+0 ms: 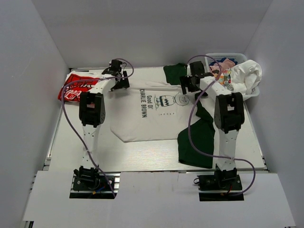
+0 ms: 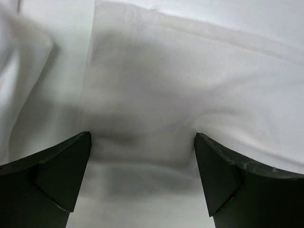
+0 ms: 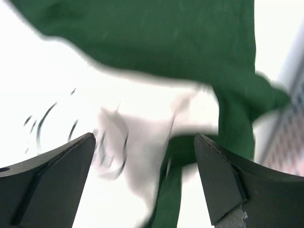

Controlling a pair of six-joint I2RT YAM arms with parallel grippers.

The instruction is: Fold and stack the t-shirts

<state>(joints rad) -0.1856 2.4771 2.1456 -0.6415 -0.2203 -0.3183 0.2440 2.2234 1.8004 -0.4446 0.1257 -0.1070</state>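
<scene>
A white tee with a cartoon boy and black text [image 1: 152, 111] lies spread flat mid-table. Its dark green sleeves and collar lie at its right side and at the far edge [image 1: 175, 72]. A red-and-white printed tee [image 1: 76, 86] lies folded at the far left. My left gripper [image 1: 119, 81] is open over the white tee's far left part, white cloth [image 2: 156, 95] between its fingers. My right gripper [image 1: 191, 84] is open over the white tee's far right edge, where white cloth [image 3: 137, 133] meets green cloth [image 3: 166, 38].
A white lattice basket [image 1: 251, 88] at the far right holds a crumpled white tee [image 1: 246, 73] and pink and printed cloth [image 1: 223, 66]. White walls close in the table on three sides. Purple cables loop along both arms.
</scene>
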